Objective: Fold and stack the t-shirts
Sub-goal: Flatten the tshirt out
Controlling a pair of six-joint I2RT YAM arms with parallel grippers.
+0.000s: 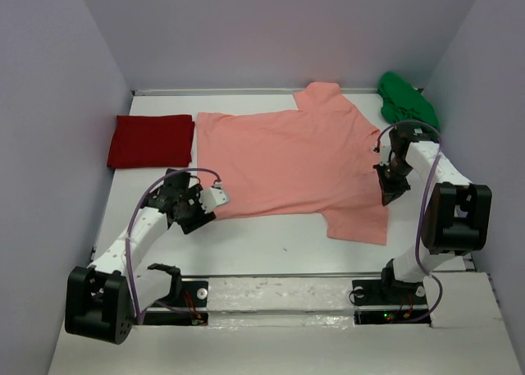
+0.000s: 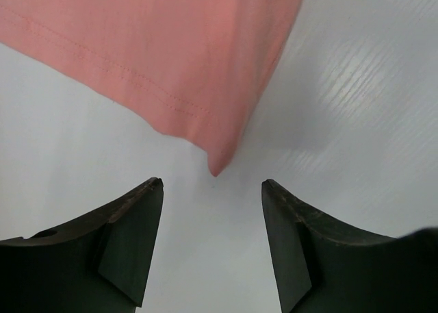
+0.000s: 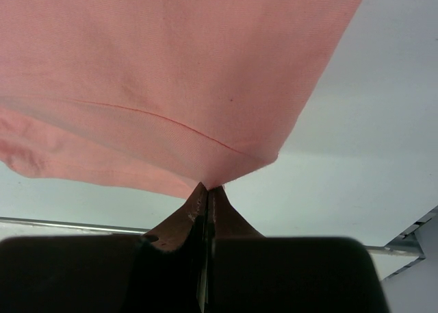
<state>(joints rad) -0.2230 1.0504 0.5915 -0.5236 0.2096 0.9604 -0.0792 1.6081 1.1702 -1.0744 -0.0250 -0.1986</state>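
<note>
- Top view: the salmon-pink shirt [image 1: 287, 157] lies spread flat across the middle of the white tabletop [image 1: 271, 244], hem to the left and sleeves to the right
- The deep red shirt [image 1: 152, 141] sits folded at the far left, just beside the pink hem, and the green shirt [image 1: 406, 100] lies bunched in the far right corner
- The left tool [image 1: 205, 204] is at the pink shirt's near left hem corner, and the right tool [image 1: 387, 186] is at its right edge
- Left wrist view: the left tool [image 2: 212, 184] is released, its jaws apart and holding nothing; the stitched hem corner of the salmon-pink shirt [image 2: 171, 46] points at the gap just ahead of it, over bare tabletop [image 2: 356, 107]
- Right wrist view: the right tool [image 3: 207, 188] is clenched, pinching a fold of the salmon-pink shirt [image 3: 171, 73], which rises from the fingertips above the tabletop [image 3: 369, 162]
</note>
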